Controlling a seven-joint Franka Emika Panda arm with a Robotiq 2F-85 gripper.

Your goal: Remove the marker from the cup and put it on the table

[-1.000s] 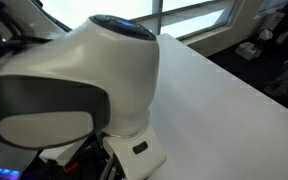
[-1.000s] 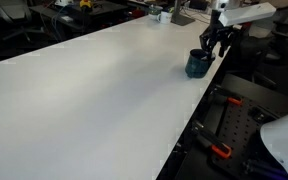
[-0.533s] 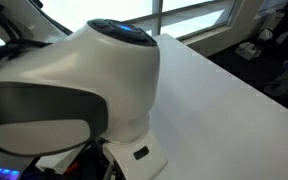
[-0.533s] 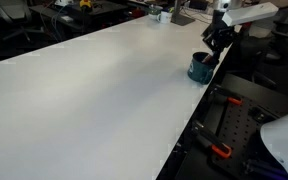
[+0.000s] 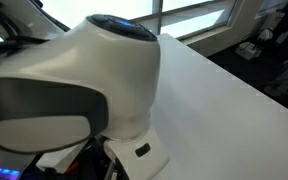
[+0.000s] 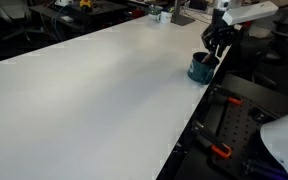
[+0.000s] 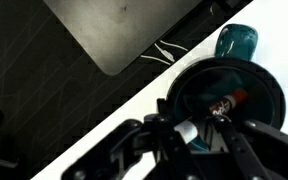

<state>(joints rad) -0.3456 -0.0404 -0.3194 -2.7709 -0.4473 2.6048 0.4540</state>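
Observation:
The cup [image 6: 198, 69] is small, dark teal-black, and stands on the white table [image 6: 94, 90] close to its right edge. My gripper [image 6: 214, 52] hangs just above and behind the cup. In the wrist view the cup [image 7: 259, 105] fills the lower right, seen from above. The marker [image 7: 227, 103] leans inside it, dark with a red band, its white upper end between my fingers. My gripper [image 7: 188, 133] is partly open around that end. The other exterior view shows only the table [image 5: 219, 100]; cup and marker are hidden there.
The robot's white housing [image 5: 84, 80] blocks most of an exterior view. A black frame with red clamps [image 6: 234, 120] runs beside the table edge near the cup. Clutter [image 6: 164, 14] stands at the table's far end. The wrist view shows dark floor [image 7: 44, 80] beyond the edge.
Over the last second my gripper's fingers narrowed and it stayed at about the same height above the cup. It is moving slowly now, its fingers opening. The cup has shifted slightly.

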